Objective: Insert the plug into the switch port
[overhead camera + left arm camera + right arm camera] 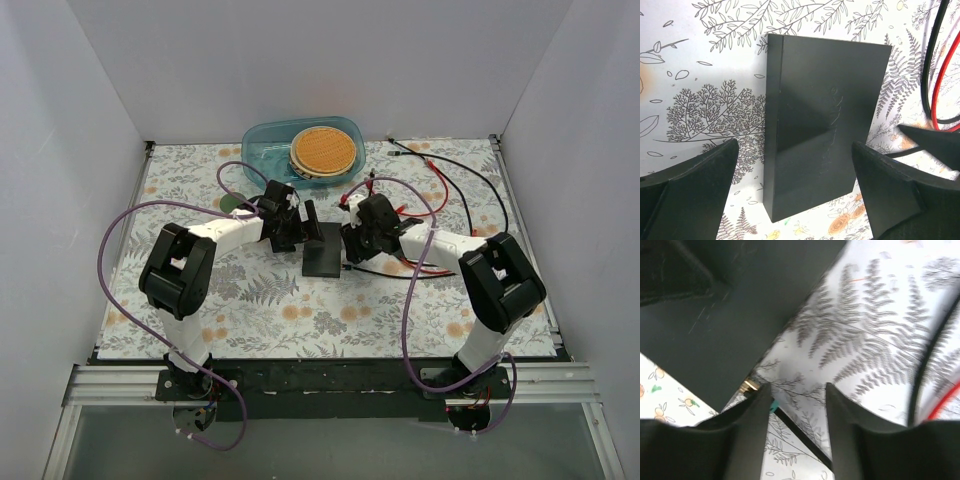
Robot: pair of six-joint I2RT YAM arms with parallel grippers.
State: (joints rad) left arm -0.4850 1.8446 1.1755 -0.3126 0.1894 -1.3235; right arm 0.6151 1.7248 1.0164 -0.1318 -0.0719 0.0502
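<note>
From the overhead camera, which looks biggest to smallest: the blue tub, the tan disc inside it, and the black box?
1. The blue tub is clearly the largest.
2 and 3. The tan disc and the black box look about alike in this view, too close to rank.

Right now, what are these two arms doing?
Two robot arms meet at a black switch box mid-table. The left gripper is open, straddling the box without gripping it. The right gripper, also open, hovers by the box's edge, where what looks like the plug lies. It does not look inserted yet.
</note>
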